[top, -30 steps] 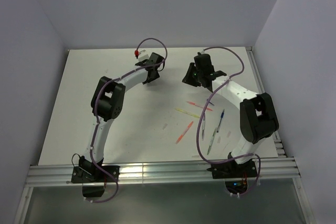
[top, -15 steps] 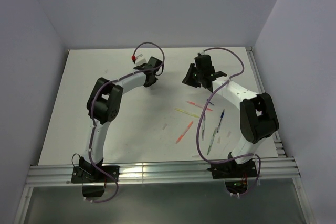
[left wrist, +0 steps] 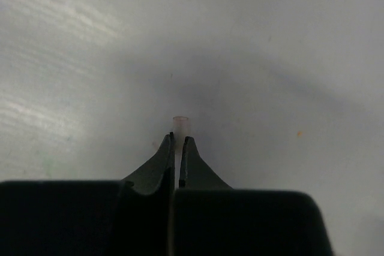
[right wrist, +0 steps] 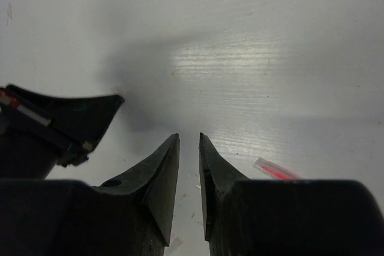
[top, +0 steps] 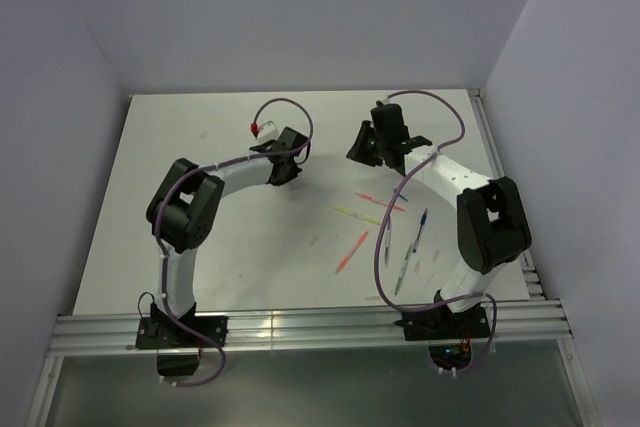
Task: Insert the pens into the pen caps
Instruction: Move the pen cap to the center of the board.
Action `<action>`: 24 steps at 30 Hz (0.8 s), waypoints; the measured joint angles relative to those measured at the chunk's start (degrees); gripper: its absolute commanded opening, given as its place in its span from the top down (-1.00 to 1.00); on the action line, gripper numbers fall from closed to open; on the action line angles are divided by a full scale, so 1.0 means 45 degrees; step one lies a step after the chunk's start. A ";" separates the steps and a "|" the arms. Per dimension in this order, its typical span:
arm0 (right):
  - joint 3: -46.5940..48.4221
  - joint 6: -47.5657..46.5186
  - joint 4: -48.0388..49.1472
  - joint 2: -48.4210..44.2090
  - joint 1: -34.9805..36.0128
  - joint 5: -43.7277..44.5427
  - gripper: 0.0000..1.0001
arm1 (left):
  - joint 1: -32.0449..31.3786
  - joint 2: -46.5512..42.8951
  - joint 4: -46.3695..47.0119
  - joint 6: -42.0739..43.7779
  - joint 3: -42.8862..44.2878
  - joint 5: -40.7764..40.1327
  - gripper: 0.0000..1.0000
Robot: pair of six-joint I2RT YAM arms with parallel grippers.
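soft, even overhead light keeps the top view bright with glare on the brushed aluminium rail [top: 290, 324], while both wrist views are dim, grainy and soft-focused, broad grey shadows and pale sheen crossing the matte white tabletop [right wrist: 252, 70].

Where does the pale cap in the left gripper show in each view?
Top view: too small to make out, hidden at the left gripper, left of centre.
Left wrist: cap at centre, pinched between the shut fingertips.
Right wrist: not in it.
Shared landmark: the left gripper, bottom centre in the left wrist view; the dark shape at the right wrist view's left edge is probably it.
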 measured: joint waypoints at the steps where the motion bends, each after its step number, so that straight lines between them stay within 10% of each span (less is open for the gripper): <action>1: 0.0000 -0.0010 0.0000 0.0000 0.0000 -0.0005 0.46 | -0.0107 -0.0369 0.0209 0.0083 -0.0539 0.0189 0.99; 11: 0.0000 -0.0253 0.0000 0.0000 0.0000 -0.0121 0.46 | -0.1501 -0.3784 0.0840 0.2302 -0.4949 0.2895 0.40; 24: 0.0000 -0.0432 -0.0010 0.0000 0.0000 -0.0146 0.45 | -0.1938 -0.4347 -0.0146 0.3293 -0.5275 0.3449 0.30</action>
